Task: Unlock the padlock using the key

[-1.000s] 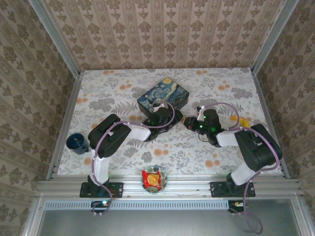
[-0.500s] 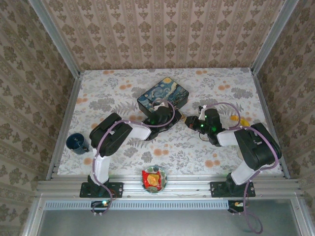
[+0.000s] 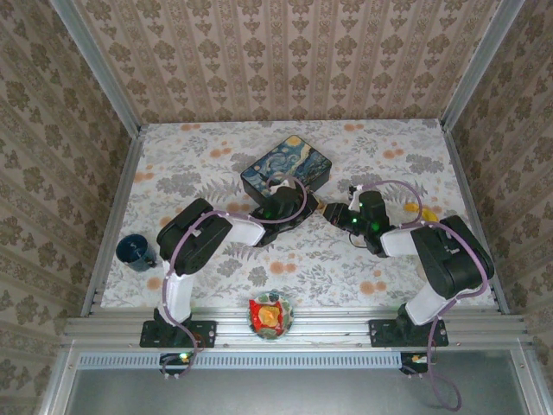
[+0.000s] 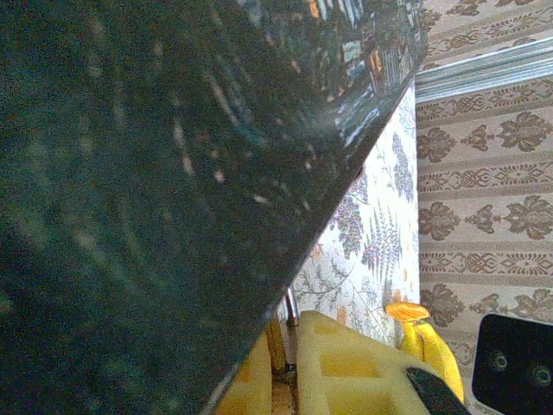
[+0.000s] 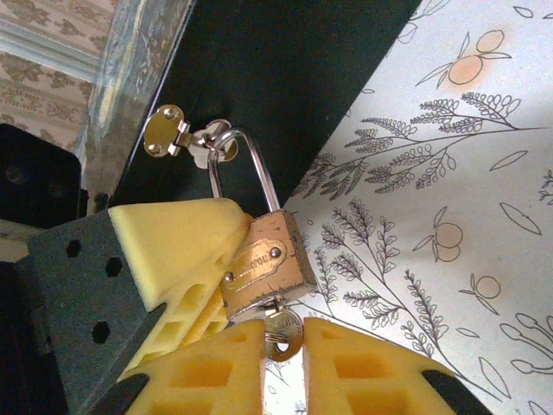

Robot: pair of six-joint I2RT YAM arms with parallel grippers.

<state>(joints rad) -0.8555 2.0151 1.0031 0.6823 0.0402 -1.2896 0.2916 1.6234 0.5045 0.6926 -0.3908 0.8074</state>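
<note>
The small brass padlock (image 5: 263, 264) is held up beside the Starry Night tin (image 3: 287, 169), its silver shackle (image 5: 255, 177) pointing at the tin's dark wall. The key (image 5: 282, 327) sits in the keyhole, and the tin's metal latch is at the shackle. My left gripper (image 4: 287, 354) is shut on the padlock's body; one of its yellow pads (image 5: 177, 246) presses the padlock's side. My right gripper (image 5: 285, 350) has its jaws slightly apart, with the key's head in the narrow gap. In the top view the grippers meet just in front of the tin, left gripper (image 3: 304, 208) and right gripper (image 3: 333, 214).
The tin's dark wall (image 4: 173, 173) looms close against the left wrist. A yellow banana-like object (image 3: 425, 212) lies to the right. A dark blue cup (image 3: 136, 251) stands at the left edge and a bowl with wrapped sweets (image 3: 270, 316) at the near edge.
My left gripper has closed onto the padlock. My right gripper's jaws have parted a little around the key. Both arms have hardly shifted.
</note>
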